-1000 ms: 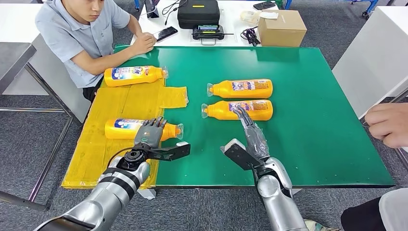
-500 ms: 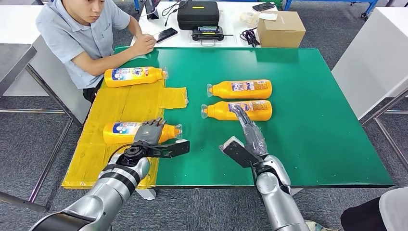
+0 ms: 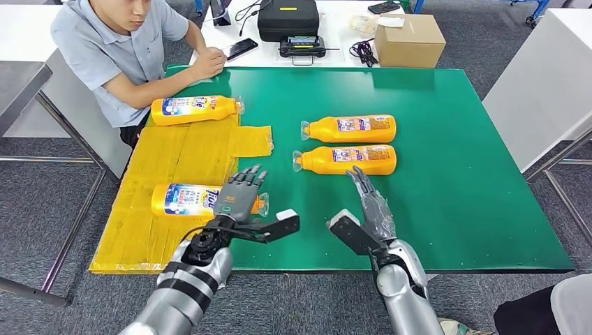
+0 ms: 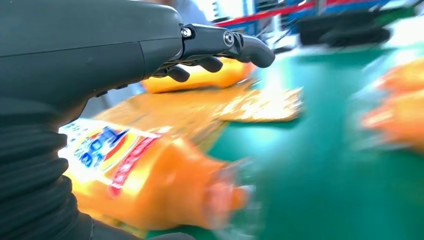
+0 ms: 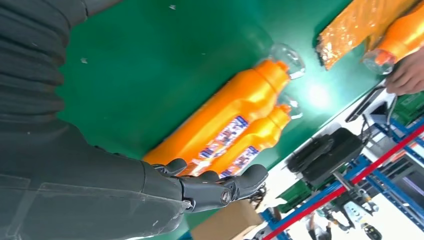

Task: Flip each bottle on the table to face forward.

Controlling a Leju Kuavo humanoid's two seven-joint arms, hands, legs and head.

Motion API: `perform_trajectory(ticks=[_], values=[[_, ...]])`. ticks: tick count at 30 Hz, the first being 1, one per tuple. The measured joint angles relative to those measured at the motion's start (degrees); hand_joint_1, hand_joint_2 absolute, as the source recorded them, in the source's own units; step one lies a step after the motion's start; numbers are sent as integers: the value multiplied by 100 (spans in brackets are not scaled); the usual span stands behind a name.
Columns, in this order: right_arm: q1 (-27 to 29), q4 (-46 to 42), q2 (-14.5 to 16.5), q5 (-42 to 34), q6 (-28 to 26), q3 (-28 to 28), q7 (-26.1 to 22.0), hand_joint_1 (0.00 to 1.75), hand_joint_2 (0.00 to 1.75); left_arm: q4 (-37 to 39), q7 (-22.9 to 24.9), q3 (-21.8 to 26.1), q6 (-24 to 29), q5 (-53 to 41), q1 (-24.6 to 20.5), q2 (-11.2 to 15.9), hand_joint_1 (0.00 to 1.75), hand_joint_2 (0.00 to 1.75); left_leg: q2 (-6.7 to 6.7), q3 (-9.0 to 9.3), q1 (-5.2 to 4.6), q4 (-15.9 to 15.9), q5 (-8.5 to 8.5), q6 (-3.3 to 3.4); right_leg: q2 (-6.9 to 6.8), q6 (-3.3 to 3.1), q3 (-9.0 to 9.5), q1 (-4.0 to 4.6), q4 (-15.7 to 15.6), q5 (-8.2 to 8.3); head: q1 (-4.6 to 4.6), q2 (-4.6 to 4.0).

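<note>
Lower left of the head view: an orange bottle [image 3: 183, 199] lies on the worktop [image 3: 447, 188]. Smooth, rigid, probably light; best gripped mid-body. The left hand [image 3: 237, 199] hovers unclenched; the right hand [image 3: 371, 202] likewise.

A bare strip of green table [image 3: 447, 209] lies between the left hand [image 3: 241, 197] and right hand [image 3: 370, 202]. Ahead of the right hand, two orange bottles [image 3: 345, 159] lie just beside each other, blocking the way forward. Right of them the mat is open. A person's arm [image 3: 202, 66] rests at the far left corner.
</note>
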Motion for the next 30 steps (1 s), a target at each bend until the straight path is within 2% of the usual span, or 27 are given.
perform_trajectory(ticks=[6,16,23,27,30], values=[[226,-262,1,74,-4,-146,5,0,175,-1172,-86,-611,74,94,536,-22,0,175,3,-9,1,0,-1,0,1,0,-11,1,0,0,-1,0],[376,-483,3,113,-7,-223,20,0,175,-2040,-294,-1258,105,364,862,8,0,175,3,-10,1,0,0,0,1,0,-11,0,0,0,-1,0],[468,-773,91,-32,81,-474,251,0,175,-2484,-1171,-1341,140,2580,1100,69,0,175,3,-10,1,-1,0,0,2,0,-11,1,0,0,-2,0],[531,-837,14,727,3,-524,574,0,175,-2563,-1801,-1239,-261,4600,1348,79,0,175,3,-9,1,-1,-1,0,1,-1,-12,1,-1,0,-3,0],[554,-819,-117,1438,-402,-560,651,0,175,-2523,-1932,-1121,-388,5299,1476,79,0,175,3,-10,0,-1,-1,0,1,-1,-11,0,-1,0,-2,0]])
